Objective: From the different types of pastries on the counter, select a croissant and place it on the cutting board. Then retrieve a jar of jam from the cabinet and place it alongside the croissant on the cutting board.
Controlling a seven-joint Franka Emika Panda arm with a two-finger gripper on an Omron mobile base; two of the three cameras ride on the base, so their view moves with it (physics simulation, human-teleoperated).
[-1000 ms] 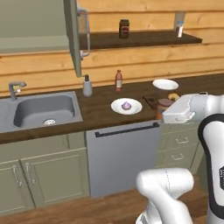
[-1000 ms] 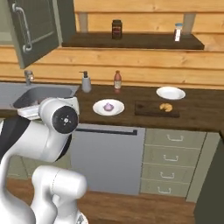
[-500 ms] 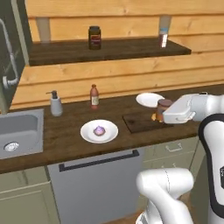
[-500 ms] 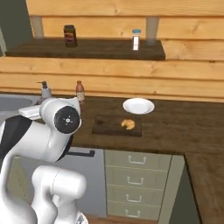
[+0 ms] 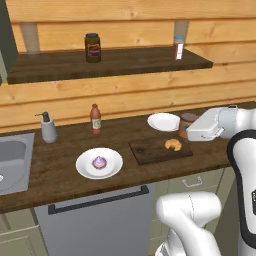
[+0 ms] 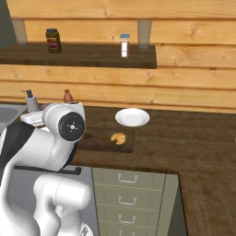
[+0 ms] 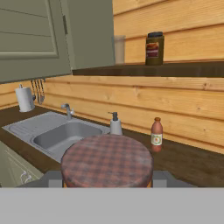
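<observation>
Warm pine planking is backing the long dark brown wood-plank counter [image 5: 60, 175], with a dark plank shelf [image 5: 115, 62] running above it and carrying a large dark labelled jar [image 5: 92, 47] and a slim white shaker [image 5: 178, 48]. Toward the right of the counter, the dark brown rectangular wooden cutting board [image 5: 160, 149] is lying flat, and the small golden-brown croissant [image 5: 173, 145] is sitting on its right half. Just behind the board a round white plate [image 5: 163, 121] is resting, while another white plate [image 5: 99, 163] to the left is bearing the small purple-frosted cupcake [image 5: 99, 161]. Farther left, a slim red-brown bottle [image 5: 95, 119] and a grey soap dispenser [image 5: 48, 127] are standing near the wall beside the steel sink [image 5: 12, 160]. The two-finger gripper [image 7: 107, 179] is hovering at the right end of the board, its fingers clamped on the small orange-red jar of jam [image 5: 188, 124], whose brown checked lid [image 7: 107, 159] is looming large in the hand view. The olive grey-green cabinet [image 7: 35, 39] is hanging at the far left above the sink.
</observation>
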